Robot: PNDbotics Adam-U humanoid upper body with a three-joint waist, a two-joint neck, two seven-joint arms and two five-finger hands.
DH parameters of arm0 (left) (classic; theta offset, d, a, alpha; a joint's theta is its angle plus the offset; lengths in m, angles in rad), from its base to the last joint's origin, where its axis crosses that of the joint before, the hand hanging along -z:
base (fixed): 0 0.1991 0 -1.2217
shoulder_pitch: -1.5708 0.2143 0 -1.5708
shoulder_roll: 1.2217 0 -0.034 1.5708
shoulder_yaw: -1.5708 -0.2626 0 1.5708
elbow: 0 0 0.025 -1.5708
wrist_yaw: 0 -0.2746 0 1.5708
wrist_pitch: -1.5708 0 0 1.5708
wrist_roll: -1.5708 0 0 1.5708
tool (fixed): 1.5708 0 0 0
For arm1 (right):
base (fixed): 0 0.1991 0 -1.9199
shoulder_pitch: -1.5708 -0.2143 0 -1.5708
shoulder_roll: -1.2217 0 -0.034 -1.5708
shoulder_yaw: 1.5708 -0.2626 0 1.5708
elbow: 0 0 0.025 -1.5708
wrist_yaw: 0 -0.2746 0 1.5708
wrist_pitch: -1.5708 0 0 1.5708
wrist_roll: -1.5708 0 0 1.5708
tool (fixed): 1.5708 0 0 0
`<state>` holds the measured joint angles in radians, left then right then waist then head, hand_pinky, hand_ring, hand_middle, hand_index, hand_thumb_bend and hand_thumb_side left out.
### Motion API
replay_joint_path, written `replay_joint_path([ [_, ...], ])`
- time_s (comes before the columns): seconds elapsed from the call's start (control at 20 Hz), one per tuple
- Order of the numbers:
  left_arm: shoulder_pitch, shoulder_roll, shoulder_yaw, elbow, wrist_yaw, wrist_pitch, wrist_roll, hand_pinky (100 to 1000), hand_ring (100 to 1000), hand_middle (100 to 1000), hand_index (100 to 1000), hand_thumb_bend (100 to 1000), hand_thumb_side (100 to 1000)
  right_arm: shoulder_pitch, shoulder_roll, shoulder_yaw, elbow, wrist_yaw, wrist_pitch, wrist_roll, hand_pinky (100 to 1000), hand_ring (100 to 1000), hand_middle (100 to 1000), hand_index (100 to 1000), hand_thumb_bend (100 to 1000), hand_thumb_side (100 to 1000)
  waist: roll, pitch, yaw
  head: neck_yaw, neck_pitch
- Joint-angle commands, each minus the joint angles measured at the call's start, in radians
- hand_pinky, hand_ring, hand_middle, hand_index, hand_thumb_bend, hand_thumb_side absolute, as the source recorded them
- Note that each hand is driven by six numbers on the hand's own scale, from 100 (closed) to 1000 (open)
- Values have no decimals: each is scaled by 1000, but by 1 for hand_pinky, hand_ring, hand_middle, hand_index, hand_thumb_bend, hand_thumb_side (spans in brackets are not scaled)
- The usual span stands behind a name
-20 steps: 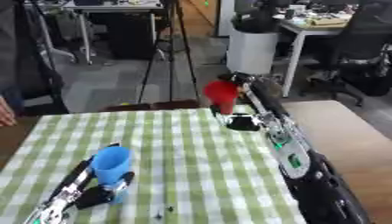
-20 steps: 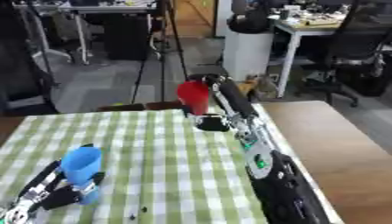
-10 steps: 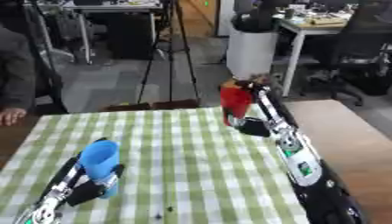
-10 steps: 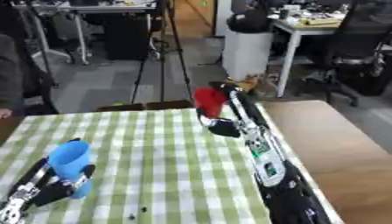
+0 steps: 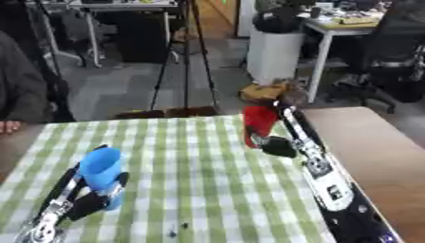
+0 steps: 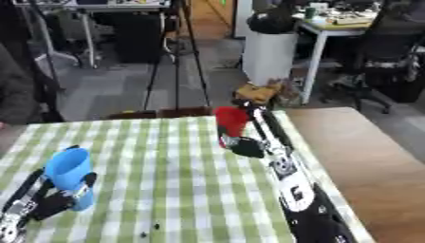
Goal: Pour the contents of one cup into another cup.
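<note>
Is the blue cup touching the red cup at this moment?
Apart. The left eye view shows the blue cup in the left hand near the table's left side, the red cup far right, with checked cloth between.

Even, moderately bright indoor light falls from above on the checked tablecloth, with no glare on it. Both views are soft and smeared throughout. The red cup at the cloth's far edge has blurred outlines. Beyond the cloth, the room is darker and indistinct. Shadows on the cloth are faint.
</note>
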<state>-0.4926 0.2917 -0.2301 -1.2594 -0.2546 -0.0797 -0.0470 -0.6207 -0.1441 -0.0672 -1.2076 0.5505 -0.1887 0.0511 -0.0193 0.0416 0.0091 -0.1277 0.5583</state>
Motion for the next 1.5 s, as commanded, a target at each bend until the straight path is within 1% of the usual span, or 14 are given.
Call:
replay_joint_path([
  [0.05,-10,24,12,-27,7,1,6,453,531,618,741,219,522,-8,-5,3,-18,-39,4,16,767,688,582,874,190,207,3,-10,2,3,-11],
  [0.35,-5,24,15,-27,9,3,10,453,531,618,741,220,524,4,-2,6,-24,-63,11,29,768,687,582,875,184,211,3,-10,2,3,-11],
  [1.1,-2,24,18,-30,11,5,10,454,530,618,739,223,526,9,0,8,-24,-76,6,40,770,688,581,876,174,214,7,-10,-1,5,-15],
  [1.4,-1,25,18,-31,12,6,9,455,529,610,739,224,526,12,-1,7,-23,-80,8,40,771,688,581,877,171,217,7,-10,0,7,-10],
  [1.5,0,26,19,-31,12,6,9,455,529,606,739,225,526,12,0,8,-24,-82,6,42,772,688,582,877,175,223,8,-9,0,6,-15],
])
